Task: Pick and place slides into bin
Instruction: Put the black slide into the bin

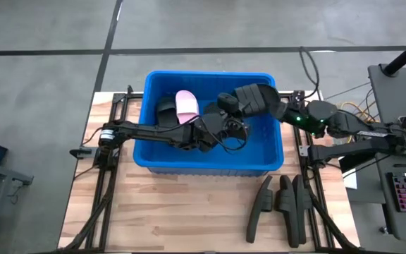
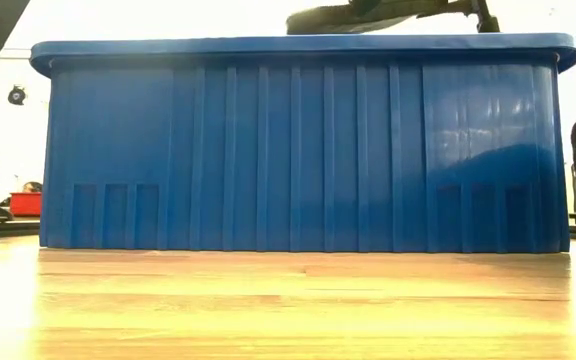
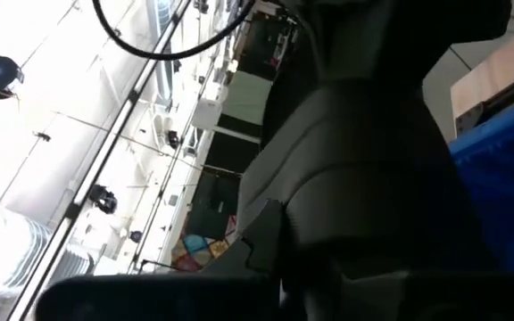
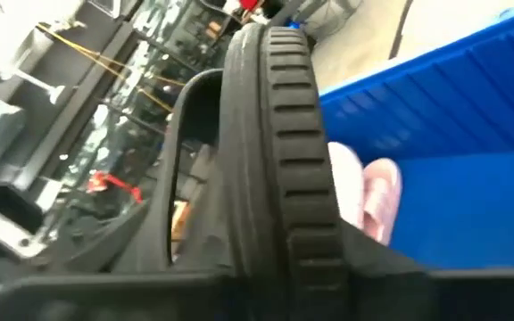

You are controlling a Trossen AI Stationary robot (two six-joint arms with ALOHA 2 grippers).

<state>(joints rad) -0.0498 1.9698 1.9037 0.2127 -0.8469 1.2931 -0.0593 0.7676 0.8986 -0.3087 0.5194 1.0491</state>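
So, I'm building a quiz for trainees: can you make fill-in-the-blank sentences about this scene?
1. The left end effector and the right end effector both reach into the blue ___.
2. Inside the bin, a black slide lies beside a ___ one.
3. The black slides on the table lie on the ___ arm's side.

Missing words: bin; pink; right.

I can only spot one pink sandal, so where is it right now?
From the high view, the pink slide lies inside the blue bin, near its far-left corner, beside a black slide.
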